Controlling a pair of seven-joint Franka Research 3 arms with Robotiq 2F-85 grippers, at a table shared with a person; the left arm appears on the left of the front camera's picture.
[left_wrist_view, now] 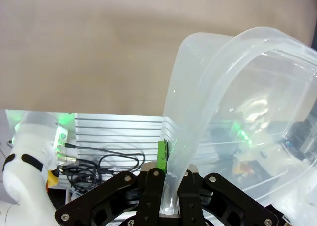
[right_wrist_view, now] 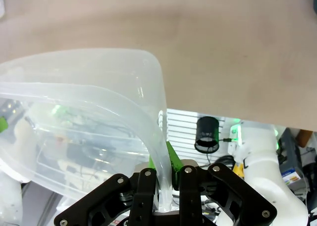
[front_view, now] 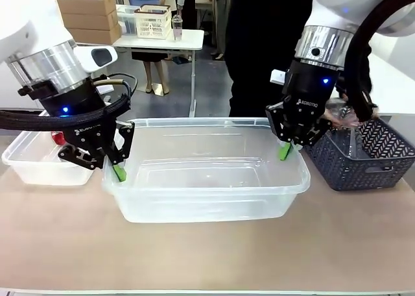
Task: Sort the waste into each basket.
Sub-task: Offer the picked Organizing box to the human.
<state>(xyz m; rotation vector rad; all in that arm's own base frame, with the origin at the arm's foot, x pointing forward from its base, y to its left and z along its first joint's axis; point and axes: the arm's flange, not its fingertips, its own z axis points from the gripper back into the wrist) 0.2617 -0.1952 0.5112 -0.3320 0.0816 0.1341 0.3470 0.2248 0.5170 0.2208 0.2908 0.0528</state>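
A large clear plastic tub (front_view: 207, 179) is held up above the middle of the table with nothing visible inside it. My left gripper (front_view: 118, 172) is shut on its left rim, the wall pinched between the green pads (left_wrist_view: 162, 154). My right gripper (front_view: 285, 151) is shut on the right rim (right_wrist_view: 148, 122) in the same way. A small clear basket (front_view: 29, 166) stands at the left behind my left arm, with a red can (front_view: 58, 138) in it. Crumpled clear plastic waste (front_view: 340, 113) is held in a person's hand over a dark woven basket (front_view: 369, 160) at the right.
A person in black (front_view: 259, 49) stands at the far side of the table behind the large tub. The near strip of the beige table (front_view: 207, 257) lies in front of the tub.
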